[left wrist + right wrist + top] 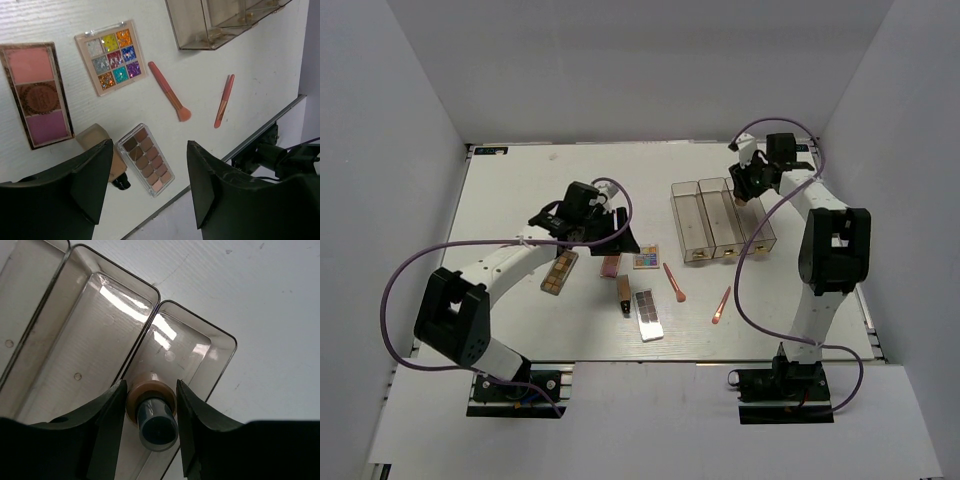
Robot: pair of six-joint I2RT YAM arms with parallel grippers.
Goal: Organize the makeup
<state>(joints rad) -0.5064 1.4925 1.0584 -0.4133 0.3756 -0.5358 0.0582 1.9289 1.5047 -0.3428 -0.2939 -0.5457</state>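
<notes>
Your right jaws pinch the tan tube (150, 395) above the clear box (200, 347); a tilted release risks catching the rim. Left jaws stand spread.

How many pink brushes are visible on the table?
2. The left brush lies just right of the multicoloured palette; the right brush lies further right, toward the near edge. None seems hidden.

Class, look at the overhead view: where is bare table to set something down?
Bare table lies along the far edge, behind the left gripper and the clear box. Crowded: the middle, where palettes, tan bottle and two brushes lie close.
</notes>
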